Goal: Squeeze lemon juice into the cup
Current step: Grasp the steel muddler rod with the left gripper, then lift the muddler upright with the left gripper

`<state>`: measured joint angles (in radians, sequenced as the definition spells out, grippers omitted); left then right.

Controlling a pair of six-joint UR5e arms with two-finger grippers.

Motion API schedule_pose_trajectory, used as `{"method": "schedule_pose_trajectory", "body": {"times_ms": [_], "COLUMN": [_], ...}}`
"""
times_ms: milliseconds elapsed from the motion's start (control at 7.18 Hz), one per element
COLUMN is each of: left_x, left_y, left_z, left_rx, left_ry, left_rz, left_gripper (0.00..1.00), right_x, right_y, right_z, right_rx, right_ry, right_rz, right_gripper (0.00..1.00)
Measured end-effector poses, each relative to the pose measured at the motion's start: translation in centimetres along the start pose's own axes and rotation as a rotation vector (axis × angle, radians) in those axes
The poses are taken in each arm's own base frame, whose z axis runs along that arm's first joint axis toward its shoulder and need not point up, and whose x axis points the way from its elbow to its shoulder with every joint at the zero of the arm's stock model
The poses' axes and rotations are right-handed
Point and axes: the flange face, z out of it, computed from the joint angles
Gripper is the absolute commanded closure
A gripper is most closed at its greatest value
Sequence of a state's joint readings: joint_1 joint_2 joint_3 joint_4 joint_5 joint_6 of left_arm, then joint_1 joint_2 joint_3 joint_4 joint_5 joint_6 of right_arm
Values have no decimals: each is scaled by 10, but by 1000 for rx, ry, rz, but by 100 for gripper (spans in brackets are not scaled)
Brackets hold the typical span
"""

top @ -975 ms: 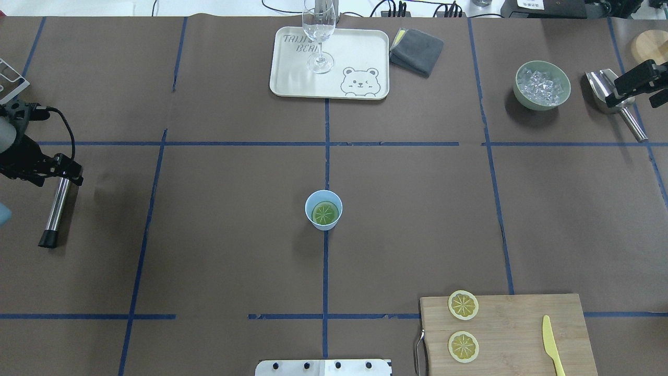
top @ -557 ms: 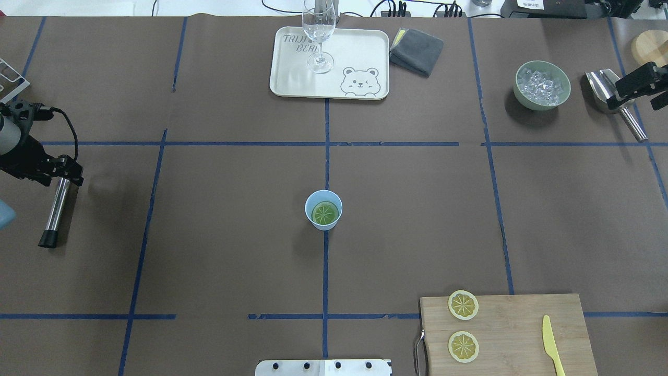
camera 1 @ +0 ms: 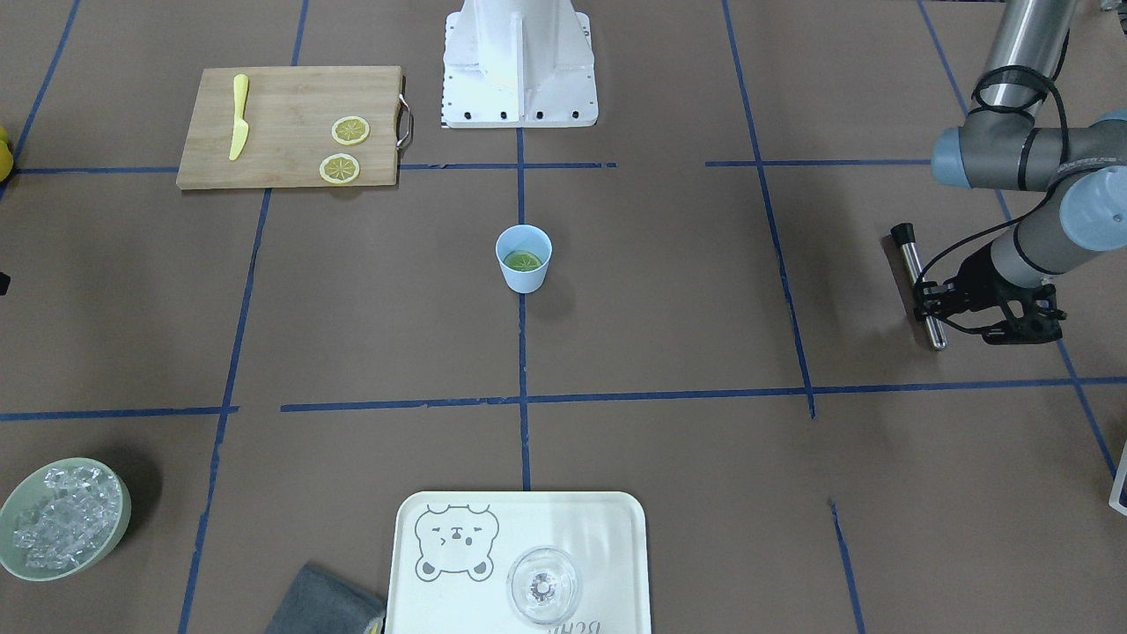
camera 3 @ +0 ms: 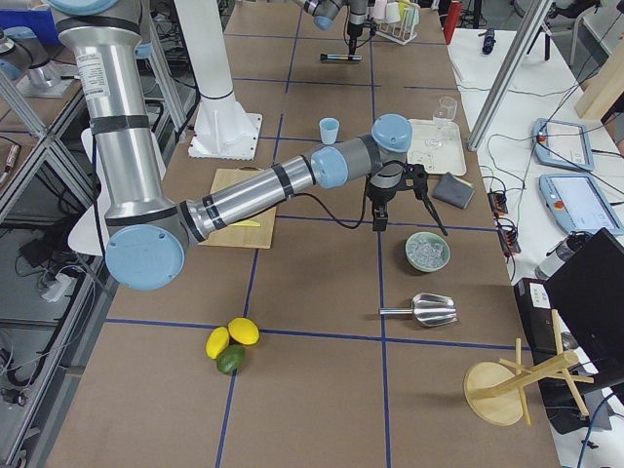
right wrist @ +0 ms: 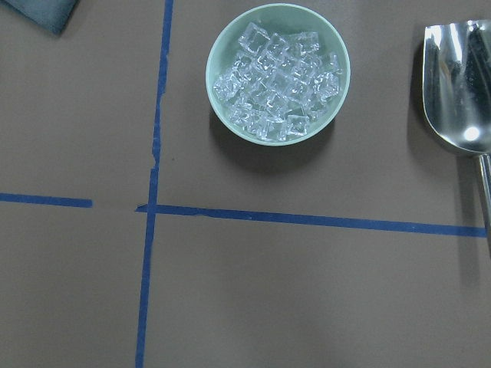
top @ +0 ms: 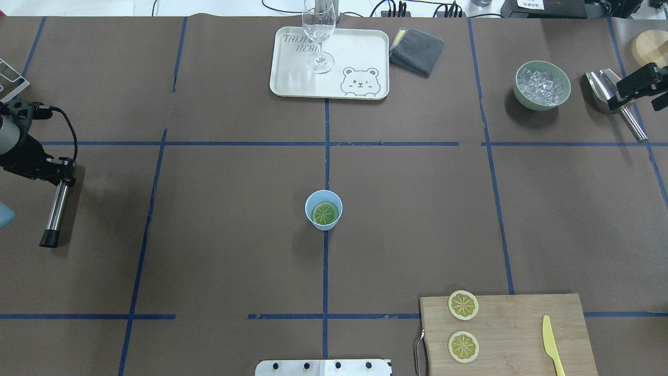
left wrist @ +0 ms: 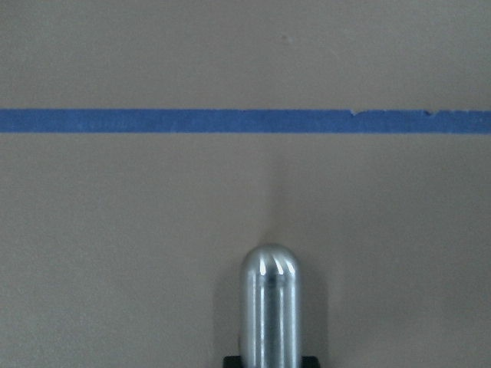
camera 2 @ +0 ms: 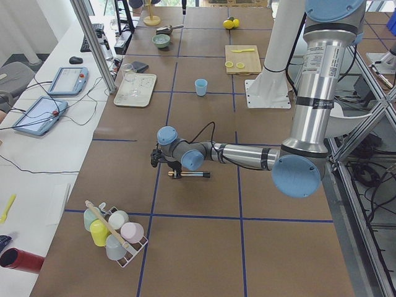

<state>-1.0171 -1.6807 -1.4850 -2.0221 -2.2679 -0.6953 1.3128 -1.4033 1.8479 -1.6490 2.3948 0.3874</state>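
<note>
The lemon [top: 324, 213] lies in the cup [camera 1: 525, 275], nearer L claw [top: 61, 176] (can't tell its grip) than wide-open, empty R claw [top: 623, 96].

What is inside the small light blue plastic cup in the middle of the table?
A round lemon slice lies in the light blue plastic cup, segmented face up, looking greenish. Anything beneath the slice is hidden.

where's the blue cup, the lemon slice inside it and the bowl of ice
light blue cup [camera 1: 525, 277], front-facing view, outer wall below the rim
lemon slice [top: 324, 213], overhead view, its segmented face inside the cup
green bowl of ice [top: 540, 106], overhead view, near outer wall
</note>
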Motion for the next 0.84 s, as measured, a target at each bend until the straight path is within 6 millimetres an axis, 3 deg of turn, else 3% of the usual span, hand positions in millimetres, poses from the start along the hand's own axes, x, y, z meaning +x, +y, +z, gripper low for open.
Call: {"method": "schedule_pose_trajectory", "body": {"times_ms": [278,835], "left_x": [28,111], "left_y": [-3,-20], "left_z": [-37,-153], "left_rx": [86,556], "left_ry": [17,-115], "left_rz": [57,157], "left_gripper": [100,100], "right_x": [4,14], "right_y": [2,7], "right_z": [2,4], "right_rx": [-3,8], "right_ry": [7,55], "right_rz": [4,11], "right_gripper": [0,0]}}
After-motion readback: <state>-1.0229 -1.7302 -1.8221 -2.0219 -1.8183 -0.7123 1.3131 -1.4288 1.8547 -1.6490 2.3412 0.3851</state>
